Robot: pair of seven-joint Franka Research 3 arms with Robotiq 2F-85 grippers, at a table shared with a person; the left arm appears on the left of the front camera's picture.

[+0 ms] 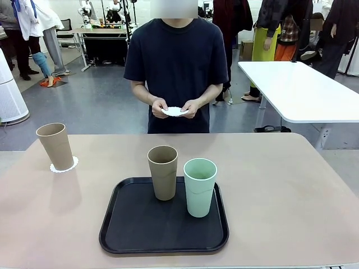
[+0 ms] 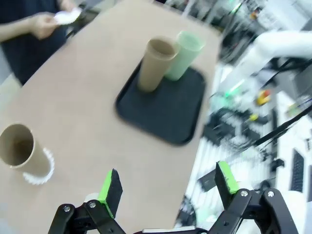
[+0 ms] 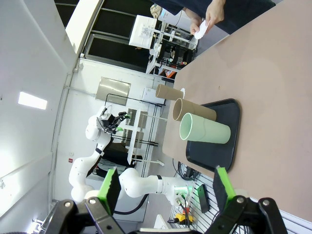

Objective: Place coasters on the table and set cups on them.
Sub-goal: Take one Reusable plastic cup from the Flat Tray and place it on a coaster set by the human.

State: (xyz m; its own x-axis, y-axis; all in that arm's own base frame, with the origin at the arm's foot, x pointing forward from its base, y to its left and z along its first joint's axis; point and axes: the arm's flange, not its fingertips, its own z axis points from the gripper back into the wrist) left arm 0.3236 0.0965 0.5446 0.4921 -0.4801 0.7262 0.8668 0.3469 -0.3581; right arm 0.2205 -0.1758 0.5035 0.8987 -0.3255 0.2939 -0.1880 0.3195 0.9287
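Nearest the front camera lies a black tray (image 1: 129, 235), resting on the beige table (image 1: 291, 190) close to its near edge. Two cups stand upright on the tray's far half: a tan cup (image 1: 163, 172) and, just beside it toward the right arm's side, a mint-green cup (image 1: 200, 187); whether the two touch cannot be told. A second tan cup (image 1: 55, 145) stands upright well apart from them, toward the left arm's side, on a white lacy coaster (image 1: 70, 166) whose scalloped edge shows around its base. Beyond the far edge a person holds another white coaster (image 1: 175, 111) between one hand (image 1: 160, 107) and the other hand (image 1: 191, 108), above the table's level and clear of its top. In its own wrist view the left gripper (image 2: 168, 183) hangs over the table's edge, green pads spread wide apart with nothing between them. The right gripper (image 3: 165, 181), in its own wrist view, likewise has its pads wide apart and holds nothing, well back from the tray.
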